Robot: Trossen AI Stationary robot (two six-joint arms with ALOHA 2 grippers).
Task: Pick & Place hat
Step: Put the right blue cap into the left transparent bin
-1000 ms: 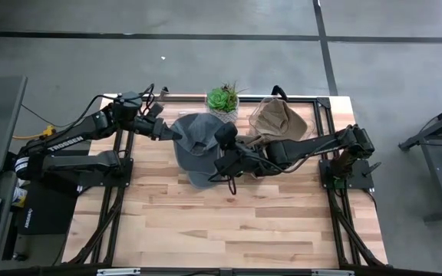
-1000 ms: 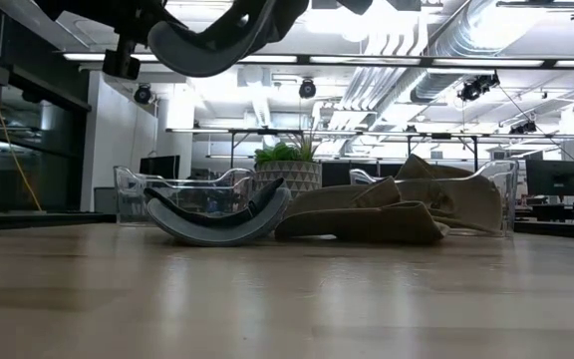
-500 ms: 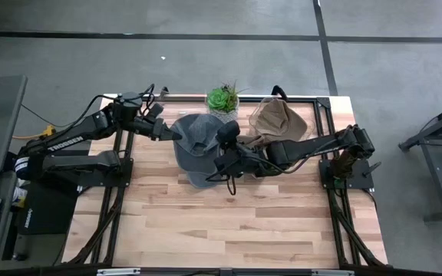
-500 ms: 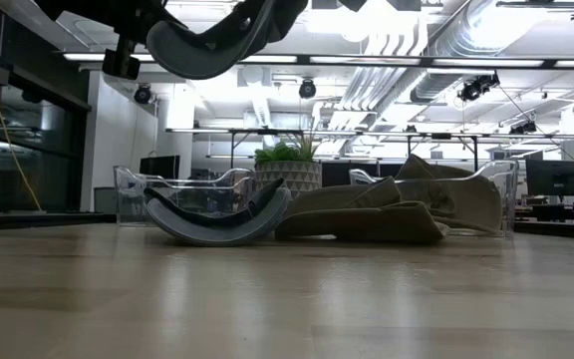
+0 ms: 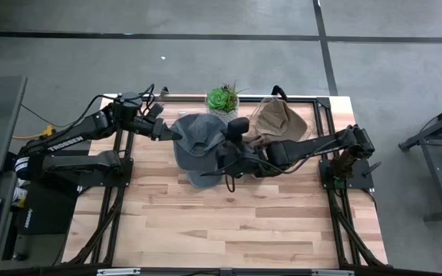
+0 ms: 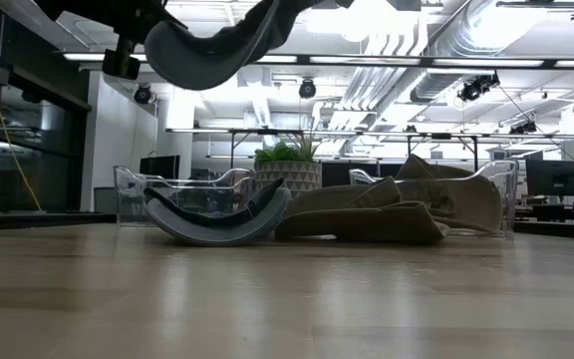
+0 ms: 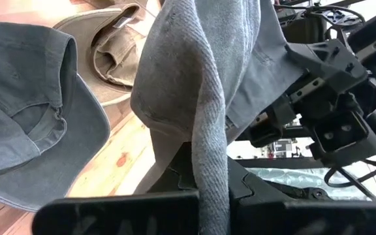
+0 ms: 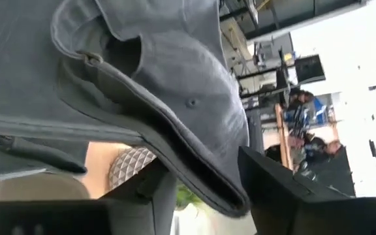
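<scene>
The right claw has been turned, its wrist swung toward 12 o'clock. The soft grey cloth hat is gripped by the left claw at its 9 o'clock edge.

Surface: light wooden plank table with a black metal frame.
Back edge, middle: small green potted plant in a patterned pot.
Back edge, sides: 2 clear plastic bins, 1 on each side of the plant.
Lying flat: 1 grey fabric cap and, just beside it, 1 tan floppy hat.
</scene>
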